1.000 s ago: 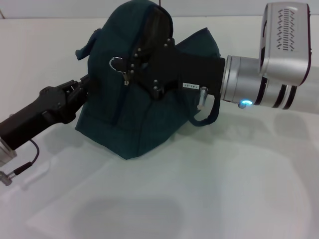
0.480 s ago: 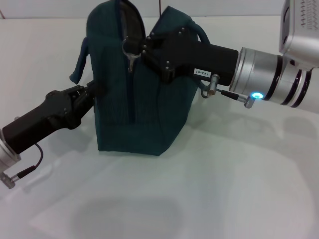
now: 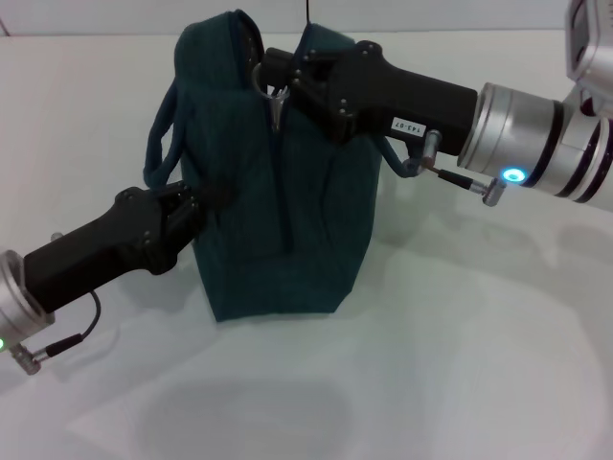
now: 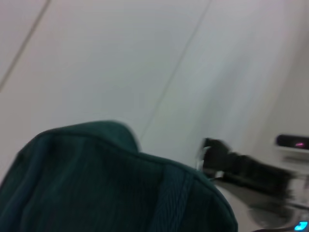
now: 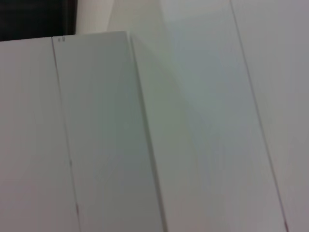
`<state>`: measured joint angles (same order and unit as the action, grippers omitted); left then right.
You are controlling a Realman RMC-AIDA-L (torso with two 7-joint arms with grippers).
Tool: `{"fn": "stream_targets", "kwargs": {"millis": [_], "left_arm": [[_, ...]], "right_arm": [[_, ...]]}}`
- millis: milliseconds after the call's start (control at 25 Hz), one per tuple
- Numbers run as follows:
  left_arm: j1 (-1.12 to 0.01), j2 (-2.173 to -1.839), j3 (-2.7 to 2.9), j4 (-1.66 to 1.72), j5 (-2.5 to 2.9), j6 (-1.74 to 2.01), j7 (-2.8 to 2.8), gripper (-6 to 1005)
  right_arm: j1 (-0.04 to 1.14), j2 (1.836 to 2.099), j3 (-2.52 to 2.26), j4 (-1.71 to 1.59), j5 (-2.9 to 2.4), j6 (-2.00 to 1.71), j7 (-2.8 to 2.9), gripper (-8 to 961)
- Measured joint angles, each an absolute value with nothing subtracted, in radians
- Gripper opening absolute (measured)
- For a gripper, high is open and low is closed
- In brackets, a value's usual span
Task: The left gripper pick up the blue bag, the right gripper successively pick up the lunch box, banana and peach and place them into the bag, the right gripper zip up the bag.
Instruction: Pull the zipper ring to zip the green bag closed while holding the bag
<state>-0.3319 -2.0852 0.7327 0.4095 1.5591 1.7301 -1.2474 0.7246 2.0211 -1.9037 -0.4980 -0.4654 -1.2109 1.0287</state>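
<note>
Standing upright on the table [image 3: 460, 364], the bag [image 3: 287, 230] has its side clenched by the left claw [image 3: 206, 199], its zipper pull [image 3: 276, 103] by the right claw [image 3: 273, 81].

Blue bag [image 3: 278, 220] showing matt woven cloth, fine ribbed weave; strap [image 4: 169, 203] looking like coarser webbing. Zipper pull [image 3: 276, 102] glinting as bright metal. Left gripper [image 3: 206, 199] and right gripper [image 3: 271, 79] wearing matt black plastic casing, right wrist collar [image 3: 517, 134] shining as brushed metal. Table [image 3: 431, 364] appearing smooth, white, faintly glossy.
</note>
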Motion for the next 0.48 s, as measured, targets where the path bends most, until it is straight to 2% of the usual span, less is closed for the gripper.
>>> {"fn": "stream_targets", "kwargs": {"millis": [480], "left_arm": [[-0.317, -2.083, 0.787, 0.410, 1.566, 1.806, -1.224, 50]], "right_arm": [[0.721, 2.019, -1.853, -0.464, -0.465, -1.248, 1.060, 17]]}}
